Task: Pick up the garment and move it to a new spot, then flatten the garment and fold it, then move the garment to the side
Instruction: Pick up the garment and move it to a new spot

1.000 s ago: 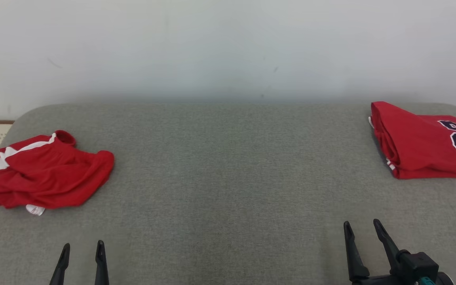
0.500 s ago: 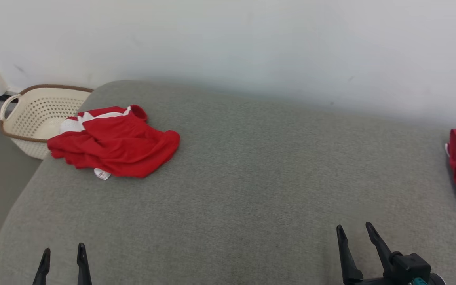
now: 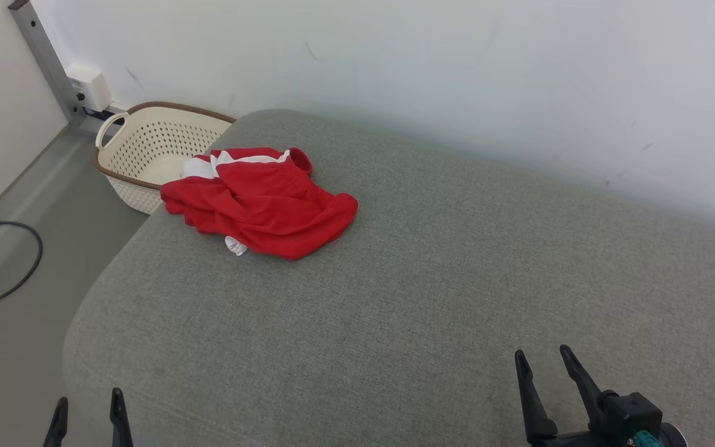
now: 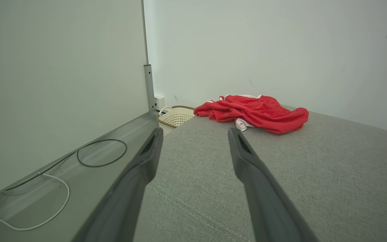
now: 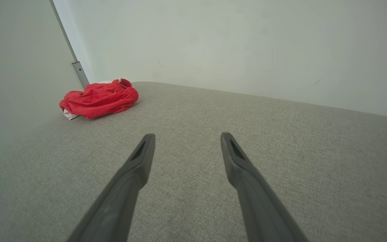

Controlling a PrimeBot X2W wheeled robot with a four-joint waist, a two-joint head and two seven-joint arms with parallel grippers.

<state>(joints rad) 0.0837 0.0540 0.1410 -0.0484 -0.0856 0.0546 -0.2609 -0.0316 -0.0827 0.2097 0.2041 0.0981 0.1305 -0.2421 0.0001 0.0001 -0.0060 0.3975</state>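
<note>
A crumpled red garment (image 3: 261,202) with white trim lies near the far left corner of the grey cushioned surface (image 3: 432,292). The left wrist view has the garment (image 4: 254,112) ahead and to the right, and in the right wrist view the garment (image 5: 97,99) sits far off at the upper left. My left gripper (image 3: 87,403) hangs open at the lower left, over the surface's near left edge, well short of the cloth. My right gripper (image 3: 540,363) is open at the lower right, above bare cushion. Nothing is between either pair of fingers.
A cream perforated basket (image 3: 146,146) with a brown rim stands on the floor just beyond the garment, by the wall. A black cable loop (image 3: 4,264) lies on the grey floor to the left. A wall outlet (image 3: 89,87) and a metal post (image 3: 44,59) stand in the corner.
The head camera has turned left: the garment and basket shifted right in the picture, and the folded red piece on the right left the frame. Both grippers stay open.
</note>
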